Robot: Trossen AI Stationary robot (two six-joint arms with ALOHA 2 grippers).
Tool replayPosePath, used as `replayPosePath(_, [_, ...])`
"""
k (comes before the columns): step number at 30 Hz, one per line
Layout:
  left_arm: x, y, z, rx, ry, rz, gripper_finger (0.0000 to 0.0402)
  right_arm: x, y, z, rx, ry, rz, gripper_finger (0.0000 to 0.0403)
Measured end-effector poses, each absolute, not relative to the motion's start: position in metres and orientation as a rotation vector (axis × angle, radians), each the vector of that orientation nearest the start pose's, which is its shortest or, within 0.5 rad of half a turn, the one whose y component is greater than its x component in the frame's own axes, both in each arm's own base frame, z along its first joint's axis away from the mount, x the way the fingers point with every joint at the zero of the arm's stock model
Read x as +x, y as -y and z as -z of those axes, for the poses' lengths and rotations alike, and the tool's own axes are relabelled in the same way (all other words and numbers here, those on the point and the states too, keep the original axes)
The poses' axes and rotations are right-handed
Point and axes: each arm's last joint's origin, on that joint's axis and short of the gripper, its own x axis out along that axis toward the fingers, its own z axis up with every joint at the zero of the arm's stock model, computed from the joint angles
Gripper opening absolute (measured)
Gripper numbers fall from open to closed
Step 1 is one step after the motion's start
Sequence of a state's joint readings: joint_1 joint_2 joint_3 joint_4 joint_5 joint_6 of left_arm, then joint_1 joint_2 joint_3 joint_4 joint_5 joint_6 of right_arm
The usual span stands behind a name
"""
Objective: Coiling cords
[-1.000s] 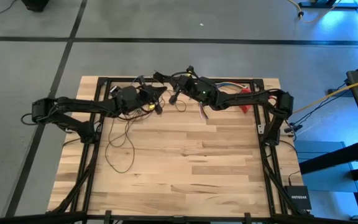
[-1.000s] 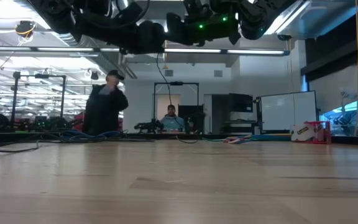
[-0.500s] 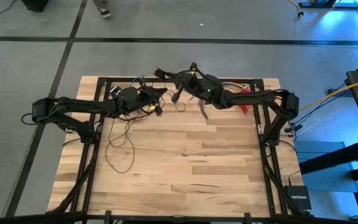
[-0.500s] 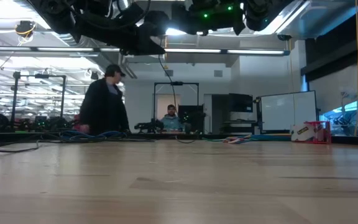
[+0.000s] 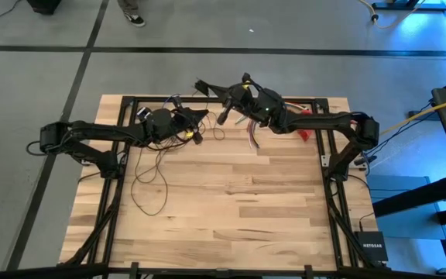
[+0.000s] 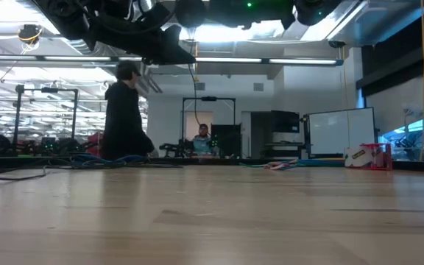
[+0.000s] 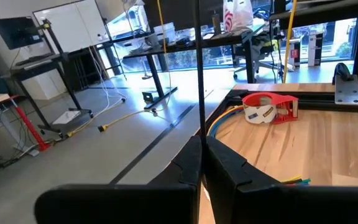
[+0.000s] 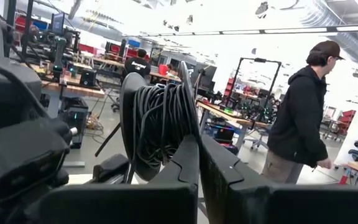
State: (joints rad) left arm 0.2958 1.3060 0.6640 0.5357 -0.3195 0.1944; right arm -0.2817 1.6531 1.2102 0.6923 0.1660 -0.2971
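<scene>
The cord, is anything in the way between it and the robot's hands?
Nothing visible is. The left gripper is shut on a thin strand of the cord, and the right gripper is shut and empty. The rest lies loose on the table.

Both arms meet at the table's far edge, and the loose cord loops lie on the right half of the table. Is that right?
Not quite. The high view shows the loose loops of the cord on the left half of the table, trailing from the left pincer. The right pincer is beside it at the far edge, as you said.
</scene>
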Motion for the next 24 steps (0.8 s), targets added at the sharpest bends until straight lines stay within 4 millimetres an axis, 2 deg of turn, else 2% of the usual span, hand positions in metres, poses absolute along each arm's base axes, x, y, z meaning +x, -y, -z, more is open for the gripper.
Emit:
replayPosePath(13, [0.263,-0.090,-0.249,0.204,-0.175,-0.603,0.0008,0.370,0.108,-0.371,-0.336,0.167,0.445,0.0005])
replayPosePath(24, [0.263,-0.090,-0.249,0.204,-0.177,-0.602,0.0008,0.351,0.102,-0.398,-0.339,0.218,0.434,0.0005])
